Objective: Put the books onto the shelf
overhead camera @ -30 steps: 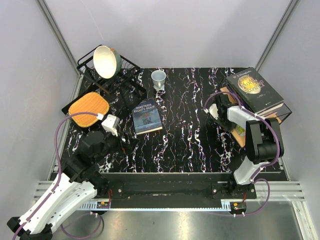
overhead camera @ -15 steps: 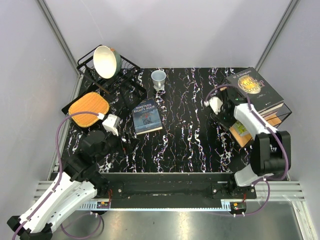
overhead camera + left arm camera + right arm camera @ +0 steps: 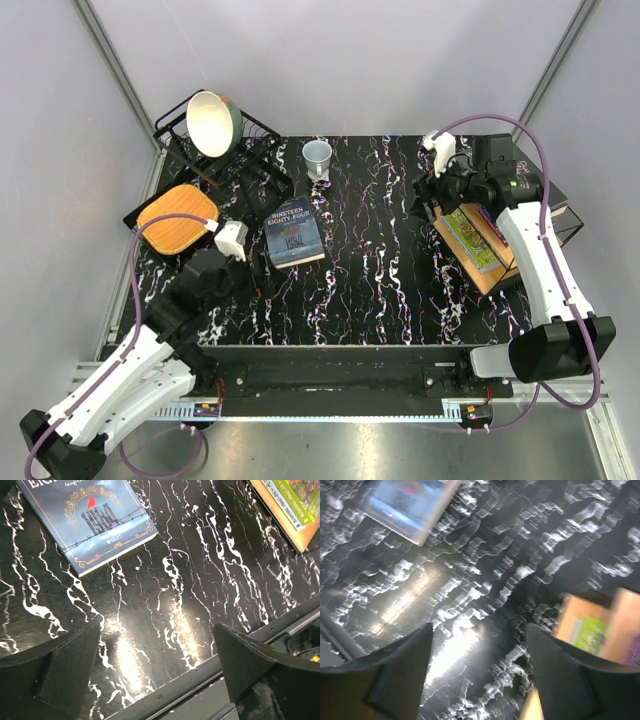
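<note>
A blue-grey book, "Nineteen Eighty-Four" (image 3: 295,233), lies flat on the black marbled table, left of centre; it also shows in the left wrist view (image 3: 87,517). My left gripper (image 3: 256,272) hovers just near-left of it, open, with only bare table between its jaws (image 3: 156,630). The shelf (image 3: 478,272) stands at the right with green-covered books (image 3: 468,232) lying on its lower board. My right arm stretches over the top tier and hides most of it. My right gripper (image 3: 424,198) hangs off the shelf's left edge, open and empty (image 3: 479,630).
A black wire dish rack (image 3: 262,176) holding a cream bowl (image 3: 213,122) stands at the back left. An orange-brown pot holder (image 3: 178,216) lies in front of it. A pale cup (image 3: 317,155) sits at the back centre. A metal rail runs along the table's front edge.
My right gripper has pulled out of the shelf's lower tier, risen and swung back over the shelf while opening; the books stay on the lower board. My left gripper has edged towards the blue-grey book.
</note>
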You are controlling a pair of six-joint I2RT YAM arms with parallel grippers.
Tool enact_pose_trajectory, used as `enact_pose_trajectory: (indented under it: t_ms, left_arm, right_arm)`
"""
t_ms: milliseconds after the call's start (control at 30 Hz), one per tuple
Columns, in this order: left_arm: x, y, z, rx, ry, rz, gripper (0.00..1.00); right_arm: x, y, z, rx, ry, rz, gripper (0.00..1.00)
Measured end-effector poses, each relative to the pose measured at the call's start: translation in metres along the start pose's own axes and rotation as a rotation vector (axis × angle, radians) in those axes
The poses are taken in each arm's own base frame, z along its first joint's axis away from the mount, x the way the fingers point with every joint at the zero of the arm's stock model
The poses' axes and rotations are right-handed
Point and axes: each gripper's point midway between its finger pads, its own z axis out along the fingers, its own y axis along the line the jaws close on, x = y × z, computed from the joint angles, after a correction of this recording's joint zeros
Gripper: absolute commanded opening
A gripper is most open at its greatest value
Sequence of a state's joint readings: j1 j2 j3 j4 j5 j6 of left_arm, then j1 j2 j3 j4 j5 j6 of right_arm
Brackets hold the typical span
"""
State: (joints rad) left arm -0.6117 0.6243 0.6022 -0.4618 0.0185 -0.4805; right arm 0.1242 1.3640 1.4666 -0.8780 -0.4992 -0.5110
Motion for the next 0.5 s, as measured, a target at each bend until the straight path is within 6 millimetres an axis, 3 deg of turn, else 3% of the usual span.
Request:
enact_pose_trajectory:
  t_ms: [67, 233, 500]
  left_arm:
    - [0.0, 0.001, 0.005, -0.008, 0.01, -0.03, 0.99]
    - [0.009, 0.016, 0.024, -0.066, 0.081, -0.12, 0.99]
    - [0.013, 0.025, 0.04, -0.089, 0.122, -0.188, 0.99]
  right_arm:
    - [0.0, 0.013, 0.006, -0.065, -0.035, 0.035, 1.0]
    - [0.01, 0.052, 0.027, -0.276, -0.116, 0.184, 1.0]
    - [0.042, 0.093, 0.051, -0.496, -0.177, 0.392, 1.0]
